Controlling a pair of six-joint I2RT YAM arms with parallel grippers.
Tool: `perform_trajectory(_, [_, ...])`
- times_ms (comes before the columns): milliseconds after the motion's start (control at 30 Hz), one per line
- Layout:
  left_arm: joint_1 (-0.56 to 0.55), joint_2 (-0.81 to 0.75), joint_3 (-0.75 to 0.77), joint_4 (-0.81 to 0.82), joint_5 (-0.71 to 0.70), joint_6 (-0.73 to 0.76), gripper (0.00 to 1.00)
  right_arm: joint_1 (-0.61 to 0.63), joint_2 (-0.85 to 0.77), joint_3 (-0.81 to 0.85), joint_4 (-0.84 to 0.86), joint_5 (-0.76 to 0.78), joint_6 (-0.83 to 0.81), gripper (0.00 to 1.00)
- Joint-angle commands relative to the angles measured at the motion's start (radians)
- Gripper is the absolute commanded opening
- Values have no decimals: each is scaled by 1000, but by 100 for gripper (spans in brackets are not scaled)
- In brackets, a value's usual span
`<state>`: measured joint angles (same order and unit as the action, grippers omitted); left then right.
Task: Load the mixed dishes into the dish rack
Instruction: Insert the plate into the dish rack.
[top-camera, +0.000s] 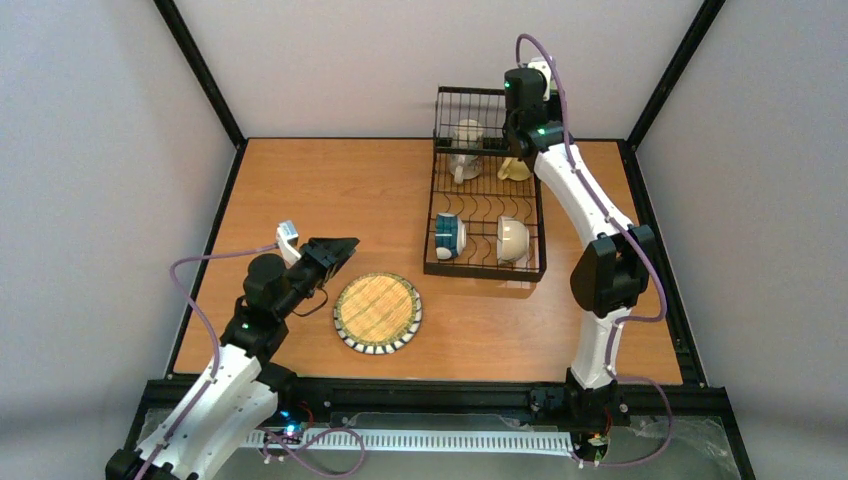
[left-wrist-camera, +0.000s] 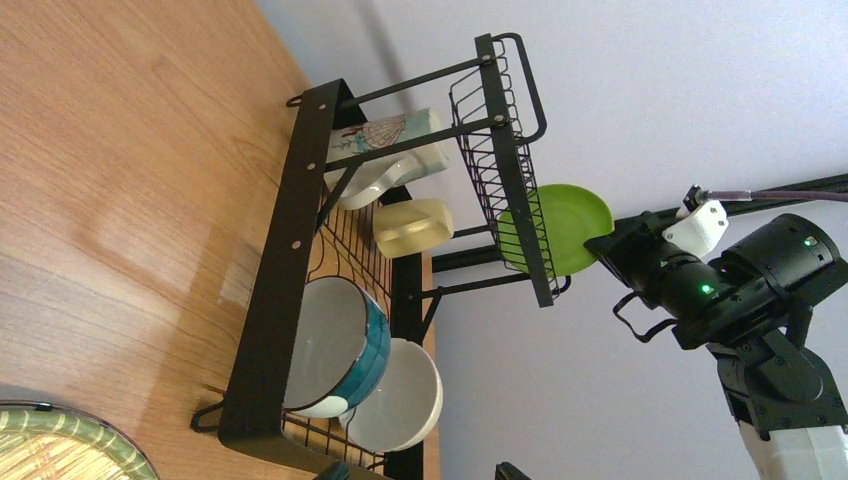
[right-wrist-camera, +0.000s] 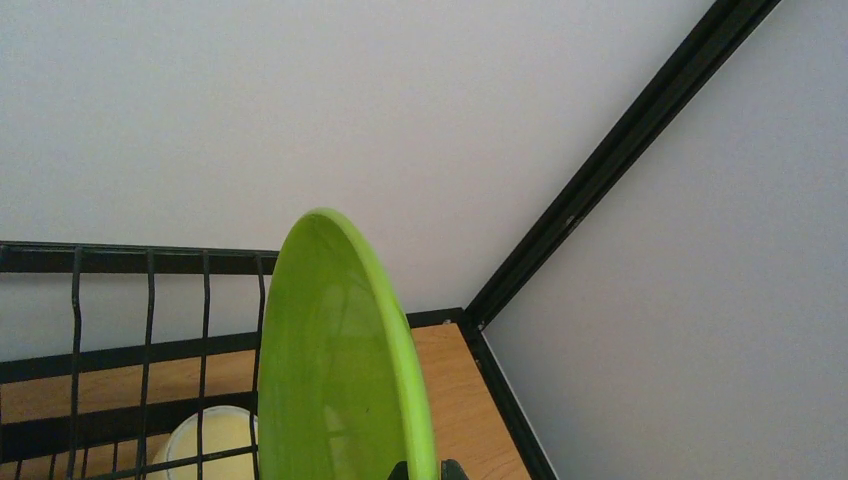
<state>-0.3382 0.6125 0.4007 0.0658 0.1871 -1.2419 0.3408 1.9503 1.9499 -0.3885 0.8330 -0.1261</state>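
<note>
The black wire dish rack (top-camera: 484, 269) stands at the table's back right. It holds a teal-banded bowl (top-camera: 450, 236), a cream bowl (top-camera: 512, 238), a white mug (top-camera: 463, 162) and a pale yellow cup (top-camera: 514, 168). My right gripper (right-wrist-camera: 425, 470) is shut on the rim of a plain lime-green plate (right-wrist-camera: 335, 380), held on edge beside the raised basket tier (left-wrist-camera: 500, 170). A plate with a woven centre and a black-and-white striped rim (top-camera: 377, 312) lies flat on the table. My left gripper (top-camera: 340, 246) hovers open just left of it, holding nothing.
Black frame posts and grey walls close in the table on three sides. The right arm (top-camera: 580, 190) reaches over the rack's right side. Bare wood lies left of the rack and behind the striped plate.
</note>
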Motion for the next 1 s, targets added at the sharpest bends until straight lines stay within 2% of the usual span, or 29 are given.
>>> perform_trajectory(0, [3,-7,-8,-8,4,-6,82,4,19,20,-35,-6,23,2])
perform_trajectory(133, [4,2,-12,2,5,-6,81,4,25,20,-39,-13,29,2])
perform_trajectory(200, [4,8,-13,8,8,-8,81,4,27,20,-43,-15,35,7])
perform_trajectory(267, [4,10,-14,12,11,-9,82,4,28,20,-48,-19,45,17])
perform_trajectory(400, [4,10,-14,15,6,-14,82,6,24,20,-49,-27,51,56])
perform_trajectory(567, [4,10,-16,18,8,-18,82,6,8,25,-37,-30,46,72])
perform_trajectory(967, [4,1,-19,16,11,-25,82,18,-47,43,-33,-41,48,77])
